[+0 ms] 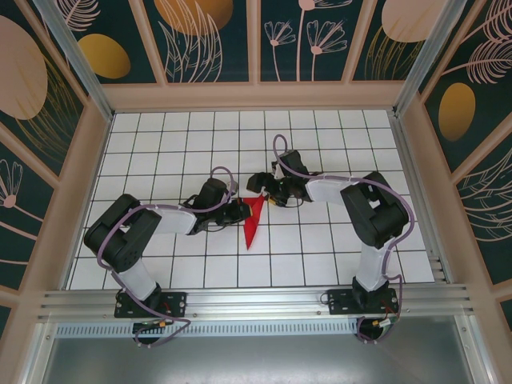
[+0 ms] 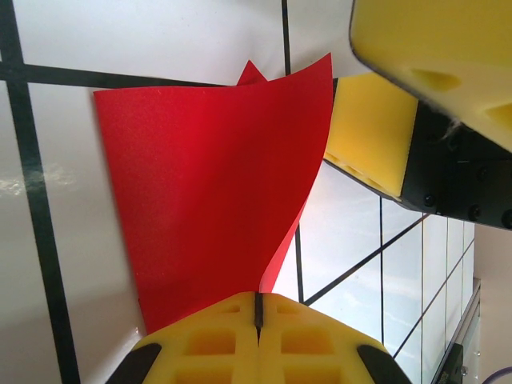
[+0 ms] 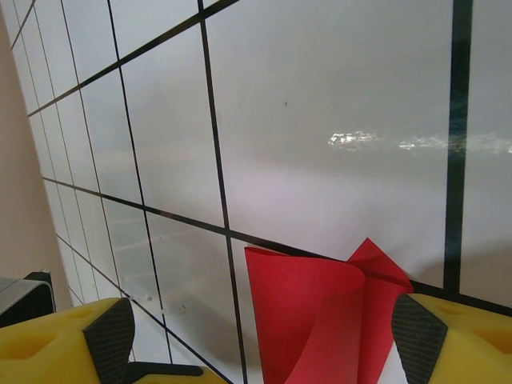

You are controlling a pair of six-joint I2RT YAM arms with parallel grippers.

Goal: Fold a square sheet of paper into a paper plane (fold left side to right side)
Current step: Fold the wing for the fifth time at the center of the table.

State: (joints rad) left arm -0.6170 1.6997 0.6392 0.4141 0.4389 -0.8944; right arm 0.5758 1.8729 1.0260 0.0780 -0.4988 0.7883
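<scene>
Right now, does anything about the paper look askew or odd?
Yes. The red paper stands curled off the table instead of lying creased flat; one flap bows in a loose roll. The left claw is shut on its edge, the right claw open near it.

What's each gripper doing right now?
Left gripper: closed, pinching the red paper.
Right gripper: open, straddling the red paper without gripping it.

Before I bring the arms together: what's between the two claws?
The red paper, curled upward, sits between the left claw and right claw in the top view; the left claw is pinching its edge.
</scene>
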